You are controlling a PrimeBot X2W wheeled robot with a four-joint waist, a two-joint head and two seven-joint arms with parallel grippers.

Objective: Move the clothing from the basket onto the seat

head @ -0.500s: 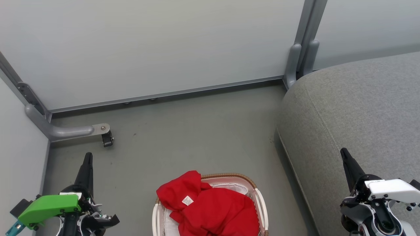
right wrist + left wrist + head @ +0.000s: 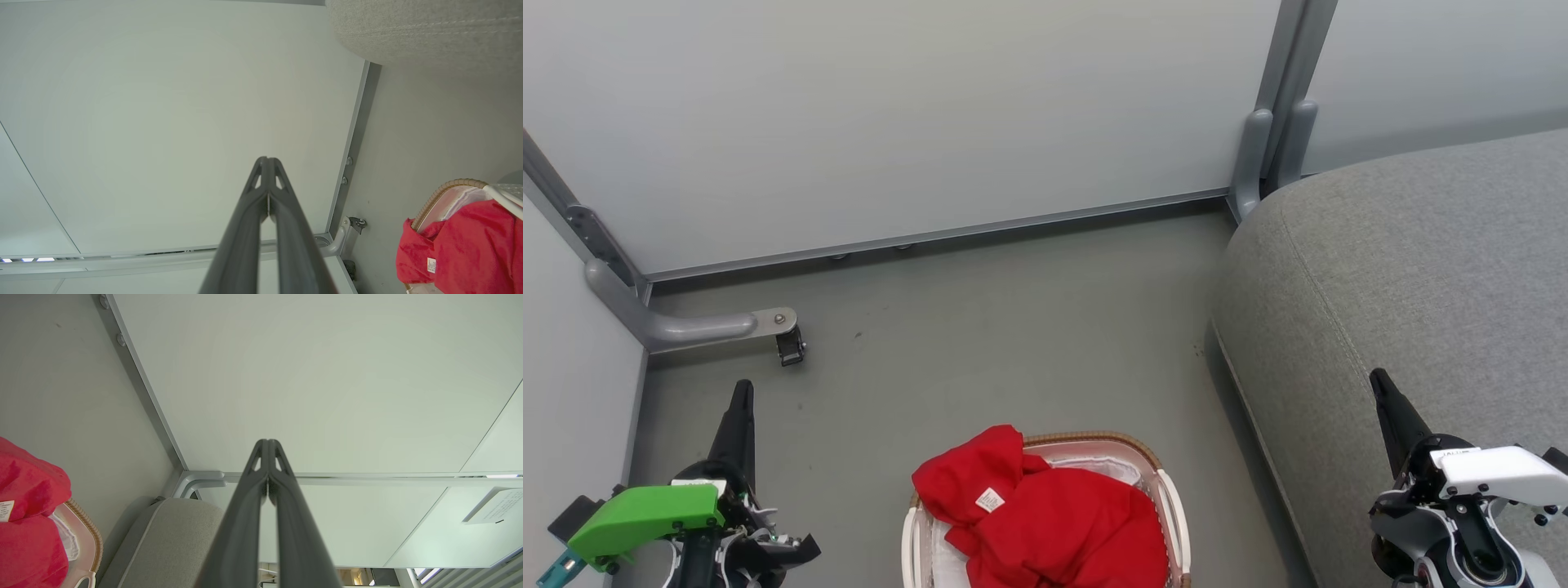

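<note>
Bright red clothing [image 2: 1045, 514] with a small white tag lies heaped in the white basket [image 2: 1172, 498] with a brown woven rim, at the bottom middle of the head view; one fold hangs over the basket's left rim. The grey seat [image 2: 1405, 261] fills the right side. My left gripper [image 2: 742, 390] is shut and empty, above the floor left of the basket. My right gripper [image 2: 1379, 378] is shut and empty, over the seat's front edge. In the left wrist view the clothing [image 2: 28, 522], basket [image 2: 88, 526] and seat [image 2: 175, 539] show. The right wrist view has the clothing [image 2: 461, 249] and basket [image 2: 445, 190].
Pale partition panels [image 2: 915, 122] close off the back and left, with grey metal posts [image 2: 1278, 106]. A grey support foot with a small black caster [image 2: 791, 345] juts onto the grey floor [image 2: 1013, 327] at the left, between the wall and my left gripper.
</note>
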